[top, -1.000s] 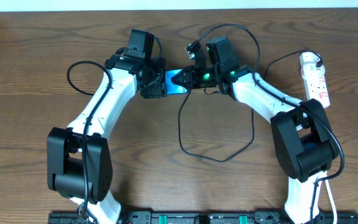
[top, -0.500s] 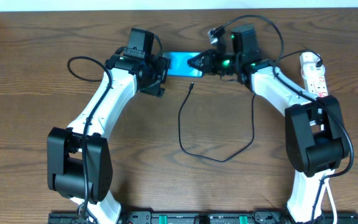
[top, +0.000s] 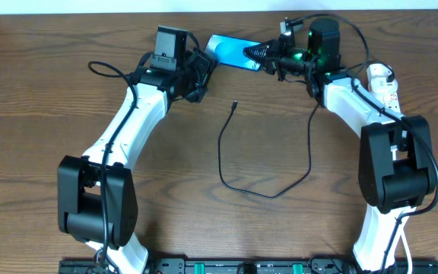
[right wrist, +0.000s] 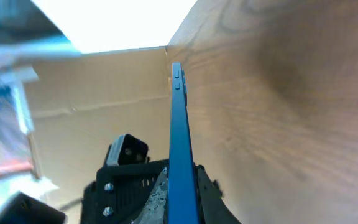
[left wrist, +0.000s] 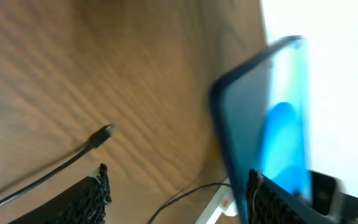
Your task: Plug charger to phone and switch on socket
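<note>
The phone (top: pixel 230 50), blue screen lit, is held off the table near the far edge by my right gripper (top: pixel 261 53), which is shut on its right end. In the right wrist view the phone (right wrist: pixel 179 124) shows edge-on between the fingers (right wrist: pixel 180 193). My left gripper (top: pixel 202 70) is open at the phone's left end; in its view the phone (left wrist: pixel 272 112) stands beside the right finger (left wrist: pixel 179 202). The charger's black connector tip (top: pixel 235 104) lies loose on the table, also seen in the left wrist view (left wrist: pixel 106 131). The socket (top: pixel 387 90) lies at the far right.
The black cable loops toward the front of the table (top: pixel 268 194) and back up to the white plug (top: pixel 379 74) on the socket. The table's far edge and a pale wall are just behind the phone. The right arm partly covers the socket.
My right gripper has carried the phone up and to the right, toward the far edge. The left gripper has followed toward the back. The connector tip, earlier at the phone, now lies alone on the table.
</note>
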You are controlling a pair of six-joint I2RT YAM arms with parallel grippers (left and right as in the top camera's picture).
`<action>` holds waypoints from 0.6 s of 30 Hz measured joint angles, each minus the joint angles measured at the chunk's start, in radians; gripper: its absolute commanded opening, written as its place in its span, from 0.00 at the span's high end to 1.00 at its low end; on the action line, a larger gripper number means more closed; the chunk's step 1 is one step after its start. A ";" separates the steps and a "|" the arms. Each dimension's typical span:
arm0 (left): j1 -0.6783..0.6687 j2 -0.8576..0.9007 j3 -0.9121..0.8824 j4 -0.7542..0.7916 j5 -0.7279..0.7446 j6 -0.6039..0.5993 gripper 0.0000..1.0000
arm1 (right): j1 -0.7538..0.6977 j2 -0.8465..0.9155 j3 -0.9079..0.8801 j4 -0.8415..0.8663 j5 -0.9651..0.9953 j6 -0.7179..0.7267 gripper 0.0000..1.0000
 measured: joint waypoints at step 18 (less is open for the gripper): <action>0.000 0.000 0.000 0.184 0.004 -0.010 0.43 | 0.052 0.000 0.000 0.059 -0.052 0.396 0.99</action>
